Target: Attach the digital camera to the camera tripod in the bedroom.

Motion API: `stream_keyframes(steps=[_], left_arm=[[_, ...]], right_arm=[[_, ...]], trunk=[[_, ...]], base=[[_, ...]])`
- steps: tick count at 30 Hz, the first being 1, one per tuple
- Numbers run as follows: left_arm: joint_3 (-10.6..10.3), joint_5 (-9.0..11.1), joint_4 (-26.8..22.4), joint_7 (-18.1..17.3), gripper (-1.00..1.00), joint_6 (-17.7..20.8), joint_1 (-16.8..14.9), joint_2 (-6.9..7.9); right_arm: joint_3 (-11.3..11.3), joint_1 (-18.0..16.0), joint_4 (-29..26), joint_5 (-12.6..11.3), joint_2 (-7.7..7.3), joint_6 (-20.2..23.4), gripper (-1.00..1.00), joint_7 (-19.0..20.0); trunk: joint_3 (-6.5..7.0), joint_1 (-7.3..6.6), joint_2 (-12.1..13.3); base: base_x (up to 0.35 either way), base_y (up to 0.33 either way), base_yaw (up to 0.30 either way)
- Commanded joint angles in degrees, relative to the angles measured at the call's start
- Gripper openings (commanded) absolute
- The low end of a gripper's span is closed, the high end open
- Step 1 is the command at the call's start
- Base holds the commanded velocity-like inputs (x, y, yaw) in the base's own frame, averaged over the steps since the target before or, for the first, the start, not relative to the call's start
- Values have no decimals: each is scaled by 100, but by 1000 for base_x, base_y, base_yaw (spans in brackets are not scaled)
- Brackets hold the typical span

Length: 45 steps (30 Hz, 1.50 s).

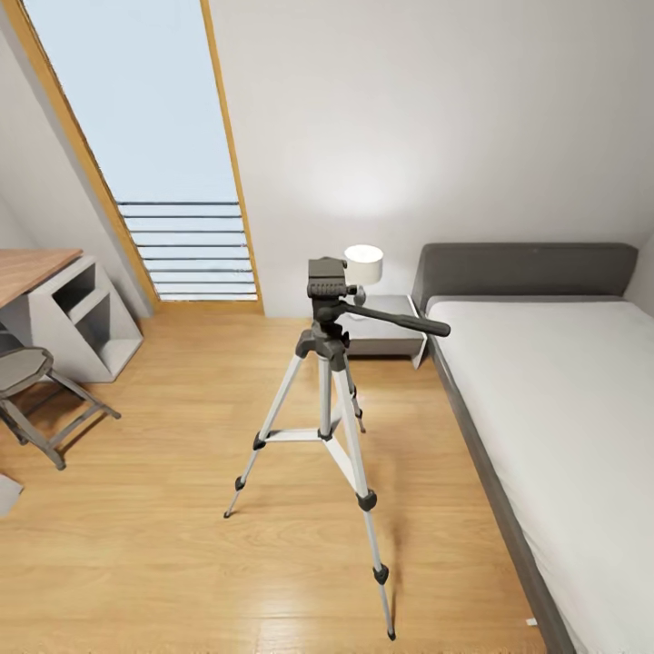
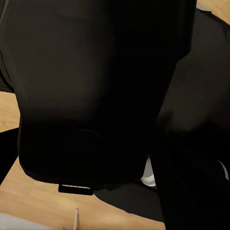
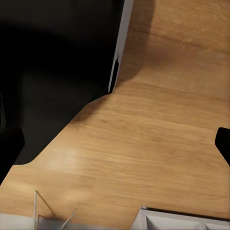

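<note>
The silver-legged camera tripod with black head (image 1: 324, 391) stood upright on the wood floor (image 1: 163, 509), its long pan handle (image 1: 400, 320) pointing toward the low grey bed (image 1: 554, 400). Neither gripper's opening could be told: the wrist views showed dark, unreadable shapes over floor.

You've got bright, even daylight from the tall window, the lamp (image 1: 364, 263) glows on the wall, wrist views mostly dark.
</note>
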Motion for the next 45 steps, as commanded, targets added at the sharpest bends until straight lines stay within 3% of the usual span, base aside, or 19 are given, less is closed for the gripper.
stream_keyframes(steps=[1, 17, 45], left_arm=[[-44, 60, -1, -32, -100, 16, -3, 2], [-44, 60, -1, -32, -100, 16, -3, 3], [-44, 60, -1, -32, -100, 16, -3, 8]], right_arm=[[-15, -3, 4, 36, -4, -20, 100, 16], [-10, -1, 4, 35, 16, 3, 100, 15], [8, -3, 4, 69, 32, 27, 100, 31]], trunk=[[-12, 2, -9], [-20, 2, -9], [-20, 2, -9]], base=[[0, 0, 0], [0, 0, -130], [0, 0, -7]])
